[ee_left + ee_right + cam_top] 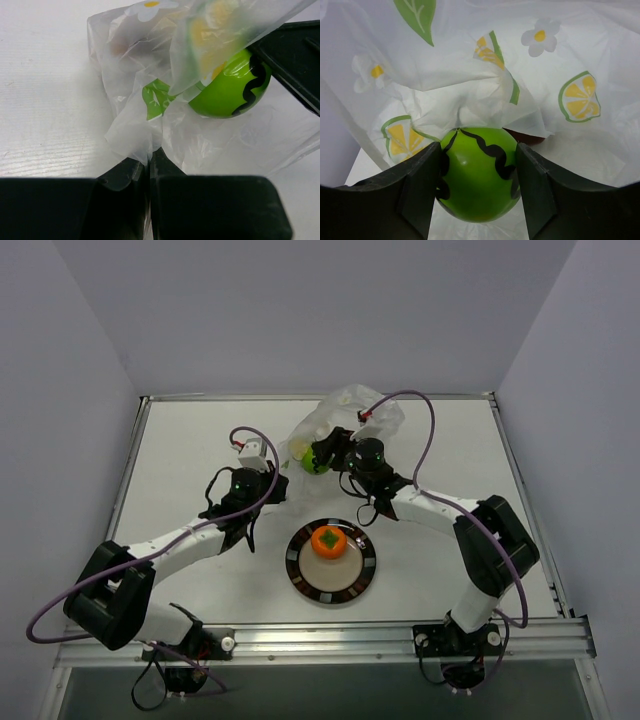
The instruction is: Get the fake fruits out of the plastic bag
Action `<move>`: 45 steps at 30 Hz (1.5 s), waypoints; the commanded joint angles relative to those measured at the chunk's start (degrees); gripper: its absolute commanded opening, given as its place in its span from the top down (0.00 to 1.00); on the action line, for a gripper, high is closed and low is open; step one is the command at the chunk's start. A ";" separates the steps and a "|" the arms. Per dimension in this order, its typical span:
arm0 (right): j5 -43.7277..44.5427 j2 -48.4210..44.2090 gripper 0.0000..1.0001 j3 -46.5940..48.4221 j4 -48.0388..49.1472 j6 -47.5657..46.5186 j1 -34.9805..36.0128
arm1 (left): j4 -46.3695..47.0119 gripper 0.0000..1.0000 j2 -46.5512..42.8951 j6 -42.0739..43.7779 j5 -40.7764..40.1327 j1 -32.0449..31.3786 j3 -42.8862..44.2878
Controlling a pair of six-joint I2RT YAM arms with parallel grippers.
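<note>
Black fingers (420,190) of your right gripper (479,150) fill the foreground of its wrist view, clamped on either side of the green fruit (477,190), which sits squarely between them. Its black wavy stripes run over the top; being round, it shows no long axis. Just behind it, under the plastic, you can see a dark maroon sliver (529,136), too hidden to name. Your left gripper (149,162) is pinched tight on a folded edge of the plastic bag (130,110), with the green fruit just beyond that edge, half under a loose flap. From above, both arms reach forward and bend inward to meet at the far middle of the table (180,460): the left stretches diagonally from the near left corner, while the right has its elbow out to the right and its forearm angled back toward the centre. The bag lies crumpled there, its length running from near left to far right, with the green fruit at its near left end. Well apart from both grippers, the orange fruit (330,540) rests on the plate (300,580), leafy top up.
</note>
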 commanded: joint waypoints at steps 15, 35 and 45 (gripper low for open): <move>2.48 -14.87 0.68 -0.91 -12.01 -9.65 6.39 | 2.23 0.98 -6.19 -4.67 -2.90 -0.29 0.04; 18.28 -8.74 0.37 -1.88 -28.25 -5.17 10.26 | 4.34 0.98 0.22 -4.85 -0.53 -0.82 -1.10; 20.39 3.65 0.18 5.50 -26.23 -5.53 8.77 | 4.61 0.98 0.93 -4.50 -0.53 -1.17 -1.02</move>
